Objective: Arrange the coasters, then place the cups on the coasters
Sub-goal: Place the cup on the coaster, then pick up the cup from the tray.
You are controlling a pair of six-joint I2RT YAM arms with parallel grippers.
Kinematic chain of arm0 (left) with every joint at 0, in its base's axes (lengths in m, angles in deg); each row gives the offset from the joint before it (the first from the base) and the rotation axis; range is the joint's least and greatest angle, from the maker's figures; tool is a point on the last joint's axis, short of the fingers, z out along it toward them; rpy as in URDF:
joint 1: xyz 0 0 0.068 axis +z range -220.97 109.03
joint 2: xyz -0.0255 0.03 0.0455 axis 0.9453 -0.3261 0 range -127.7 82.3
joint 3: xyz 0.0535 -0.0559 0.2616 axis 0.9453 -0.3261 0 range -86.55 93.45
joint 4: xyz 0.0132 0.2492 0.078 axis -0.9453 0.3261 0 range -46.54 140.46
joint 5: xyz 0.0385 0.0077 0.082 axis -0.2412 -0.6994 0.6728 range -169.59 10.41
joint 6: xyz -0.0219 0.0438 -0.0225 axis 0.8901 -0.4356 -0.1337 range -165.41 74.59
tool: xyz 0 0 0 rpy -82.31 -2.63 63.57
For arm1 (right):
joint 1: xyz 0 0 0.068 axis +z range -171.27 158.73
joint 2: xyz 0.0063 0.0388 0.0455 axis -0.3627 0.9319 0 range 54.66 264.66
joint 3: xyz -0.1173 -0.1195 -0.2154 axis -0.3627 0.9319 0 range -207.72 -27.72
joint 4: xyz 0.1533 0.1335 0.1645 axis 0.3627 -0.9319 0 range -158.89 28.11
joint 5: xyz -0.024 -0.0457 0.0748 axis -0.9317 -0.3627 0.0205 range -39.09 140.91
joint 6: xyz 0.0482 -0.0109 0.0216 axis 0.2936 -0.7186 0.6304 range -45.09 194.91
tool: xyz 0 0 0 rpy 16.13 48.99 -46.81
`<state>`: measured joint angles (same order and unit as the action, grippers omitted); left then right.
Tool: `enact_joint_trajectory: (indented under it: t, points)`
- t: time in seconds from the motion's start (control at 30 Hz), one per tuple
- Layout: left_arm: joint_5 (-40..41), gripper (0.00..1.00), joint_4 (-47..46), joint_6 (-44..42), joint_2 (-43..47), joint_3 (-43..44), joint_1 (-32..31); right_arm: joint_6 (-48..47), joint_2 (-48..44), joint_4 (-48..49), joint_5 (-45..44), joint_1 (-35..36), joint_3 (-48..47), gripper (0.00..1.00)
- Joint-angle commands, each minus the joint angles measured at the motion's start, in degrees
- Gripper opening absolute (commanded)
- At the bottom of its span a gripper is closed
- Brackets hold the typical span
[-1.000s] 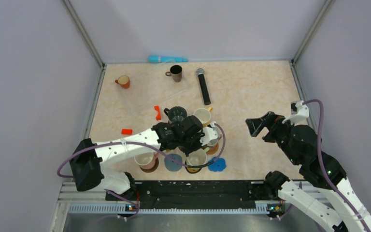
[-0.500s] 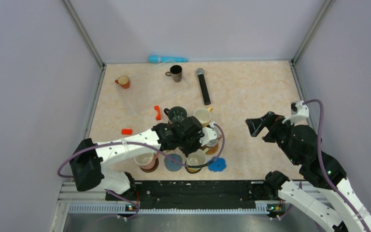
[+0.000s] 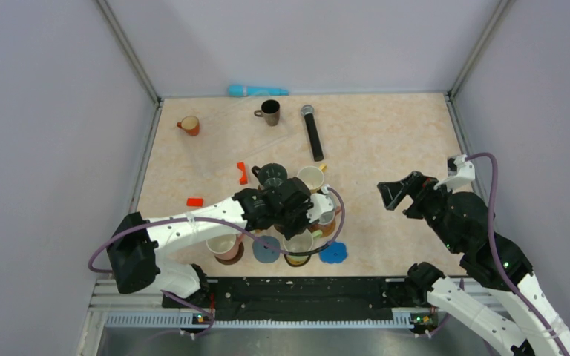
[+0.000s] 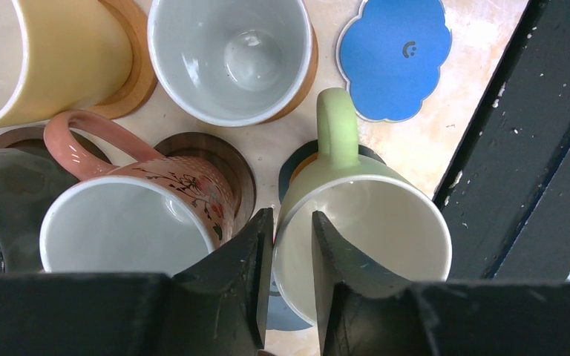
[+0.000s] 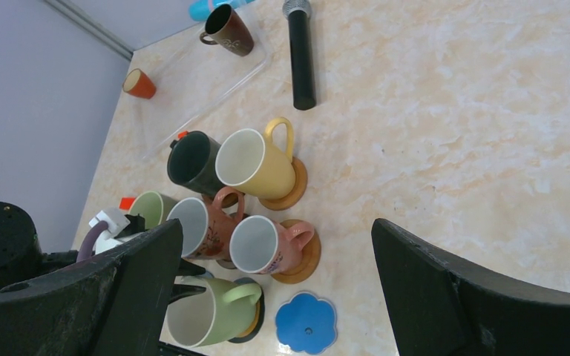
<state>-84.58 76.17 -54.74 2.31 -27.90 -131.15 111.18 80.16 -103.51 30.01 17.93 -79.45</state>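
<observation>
Pale lilac walls point(image 3: 59, 111) box in a beige marbled tabletop point(image 3: 386, 126), and from where I stand most of the action is crowded into its near-left part. The left arm point(image 3: 193, 226) stretches in low over a tight huddle of mugs. The right arm point(image 3: 475, 230) hangs off to the side, and the right gripper point(image 3: 397, 194) is spread wide over bare table with nothing in it.

Far back, well apart from the huddle, a brown mug point(image 3: 270, 111) and an orange mug point(image 3: 189, 124) stand with no coaster under them, with a black microphone point(image 3: 312, 133) lying to the right of the brown mug.

The pale green mug point(image 4: 371, 237) sits upright on a dark coaster point(image 4: 291, 162) at the near edge of the huddle, just beside the pink floral mug point(image 4: 137, 222). The blue scalloped coaster point(image 4: 397, 59) and the grey-blue coaster point(image 3: 266, 250) lie bare.

The left gripper point(image 4: 292, 222) straddles the green mug's rim, its fingers point(image 4: 237, 282) a little apart: one is inside the cup, the other wedged between it and the pink mug. The gap looks wider than the wall, so I judge it is not pinching.

The worry is the way out. If the arm slides sideways before rising, the inner finger could hook the rim and drag or tip the green mug off its coaster. The outer finger could shove the pink mug, since everything is packed so close.
</observation>
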Motion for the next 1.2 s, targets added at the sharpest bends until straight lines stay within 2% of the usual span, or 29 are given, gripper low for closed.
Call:
enact_joint_trajectory:
  t: [0.0,0.2,0.37,0.5,0.57,0.63,0.67,0.73,0.93,1.03,1.07,1.17]
  points:
    - [0.02,0.31,-2.63,0.64,1.65,0.56,0.11,-0.08,-0.7,0.93,0.18,0.02,-0.01,0.97]
    - [-0.13,0.33,-2.65,0.8,2.18,0.65,0.16,-0.04,-0.95,0.97,0.24,0.0,0.23,0.97]
    - [1.93,0.4,-1.59,0.62,3.26,3.27,0.52,-0.06,-1.21,0.98,0.15,0.0,0.35,0.97]
    - [9.82,0.46,-2.15,0.99,6.07,6.09,0.93,0.15,-1.22,0.99,0.39,0.0,0.71,0.97]
    - [14.01,0.56,-3.68,1.69,7.91,7.38,1.32,0.26,-1.24,0.96,0.65,0.0,1.19,0.97]
    - [17.84,0.95,-5.24,2.54,9.41,8.89,2.25,0.34,-1.2,0.93,1.04,-0.01,1.82,0.97]
    - [19.55,0.98,-5.8,3.12,9.9,9.72,3.02,0.45,-1.12,0.94,1.24,0.0,2.34,0.98]
    - [22.44,0.99,-6.94,3.93,10.4,11.52,4.97,0.63,-0.82,0.95,1.61,0.04,3.17,0.97]
    - [31.19,0.99,-9.86,7.41,8.14,15.38,15.25,0.57,1.03,2.49,5.19,0.01,5.21,0.98]
    - [37.23,0.99,-8.6,14.69,4.68,18.39,23.95,0.43,1.87,3.44,6.51,0.0,6.38,0.98]
    - [37.47,0.99,-7.44,17.82,3.52,19.71,28.44,0.36,1.94,3.74,6.9,0.0,6.68,0.97]
    - [31.21,0.96,-5.23,26.32,0.06,22.54,38.55,0.23,1.86,4.53,7.7,0.0,7.43,0.98]
